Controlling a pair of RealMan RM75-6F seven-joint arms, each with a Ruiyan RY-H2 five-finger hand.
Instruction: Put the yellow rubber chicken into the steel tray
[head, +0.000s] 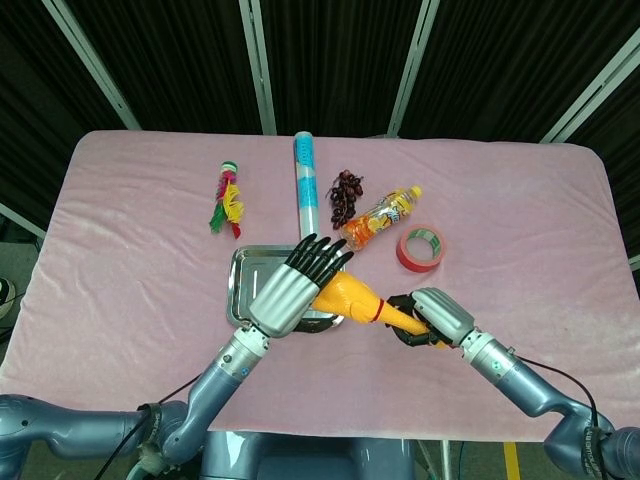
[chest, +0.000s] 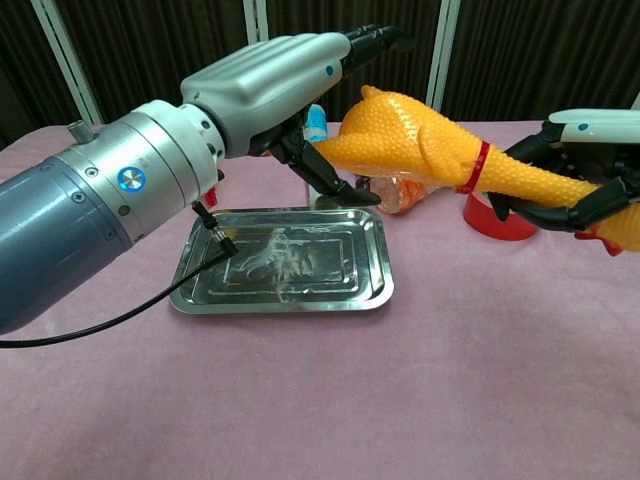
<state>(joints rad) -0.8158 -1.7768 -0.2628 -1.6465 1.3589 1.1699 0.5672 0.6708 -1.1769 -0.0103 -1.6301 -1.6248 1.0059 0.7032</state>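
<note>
The yellow rubber chicken hangs in the air, its body over the right edge of the steel tray, a red band around its neck. My right hand grips its neck end, and is also seen at the lower right of the head view as right hand. My left hand hovers beside the chicken's body with fingers stretched out, holding nothing; from above the left hand covers much of the tray. The tray is empty.
Behind the tray lie a light blue tube, dark grapes, an orange drink bottle and a red tape roll. A colourful feathered toy lies at the back left. Pink cloth covers the table.
</note>
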